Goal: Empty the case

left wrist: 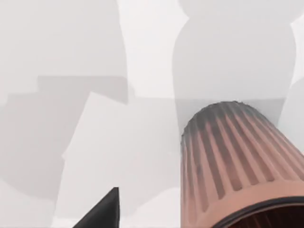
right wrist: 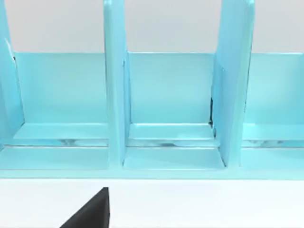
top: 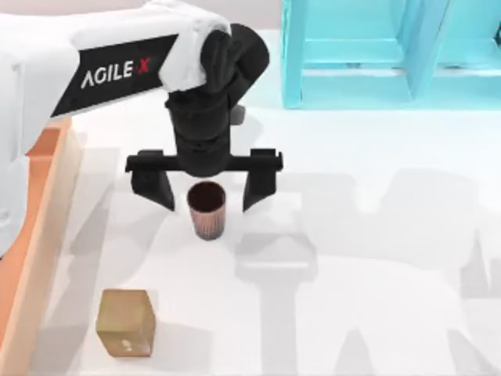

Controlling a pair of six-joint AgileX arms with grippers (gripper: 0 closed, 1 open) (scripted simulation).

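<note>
**Hovering over the cup, fingers spread wide**

Spreading across the whole top view is a white table (top: 376,258), crossed by soft grey shadows of the arms; no room shows beyond it.

At 9 o'clock, along the table's left edge, lies the case (top: 45,196): one slanting strip of tan rim with orange-brown floor beside it, the rest cut off by the frame and covered by the white left arm. I cannot tell what it holds.

At 7 o'clock stands a tan cube (top: 125,323) on the bare table, outside the case and well apart from the cup.

Just left of centre, the left gripper (top: 205,192) points down with its two black fingers spread wide. A ribbed reddish-brown cup (top: 207,210) stands upright between them, with a gap showing on each side in the top view, so neither finger touches it. The left wrist view shows the cup's ribbed wall (left wrist: 237,161) resting on the table and one dark fingertip (left wrist: 102,211) apart from it.

At 1 o'clock, along the far edge, stands a turquoise shelf (top: 376,55). The right wrist view faces its open compartments (right wrist: 166,109), with one dark fingertip (right wrist: 90,211) at the picture's edge; how far the right gripper is open, I cannot tell.

Count: one case, one cube, one cup, one shelf.
</note>
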